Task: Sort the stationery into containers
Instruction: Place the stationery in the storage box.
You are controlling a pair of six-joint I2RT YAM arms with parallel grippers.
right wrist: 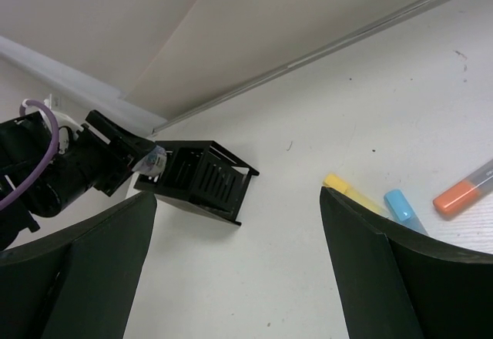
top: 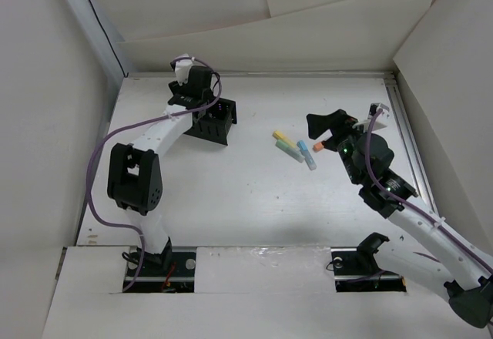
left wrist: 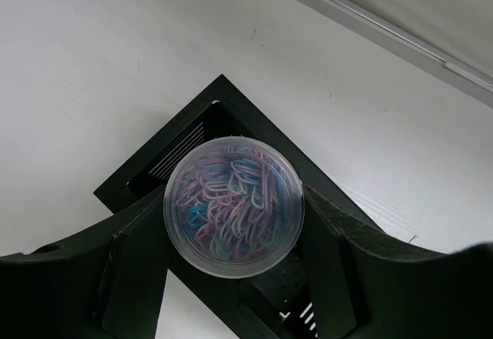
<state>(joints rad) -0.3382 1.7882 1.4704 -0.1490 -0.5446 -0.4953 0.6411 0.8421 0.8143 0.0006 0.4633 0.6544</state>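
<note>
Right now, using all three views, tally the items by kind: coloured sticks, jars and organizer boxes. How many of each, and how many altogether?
Sticks: 4 (yellow stick, pale green stick, light blue stick, orange stick)
Clear jar: 1
Black organizer box: 1
Total: 6

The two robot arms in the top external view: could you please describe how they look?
The left arm and right arm have white tubular links joined by bulky black joint housings, with a purple cable running loosely along each. The left gripper and right gripper are black with broad fingers. A small green light glows near the right wrist.
</note>
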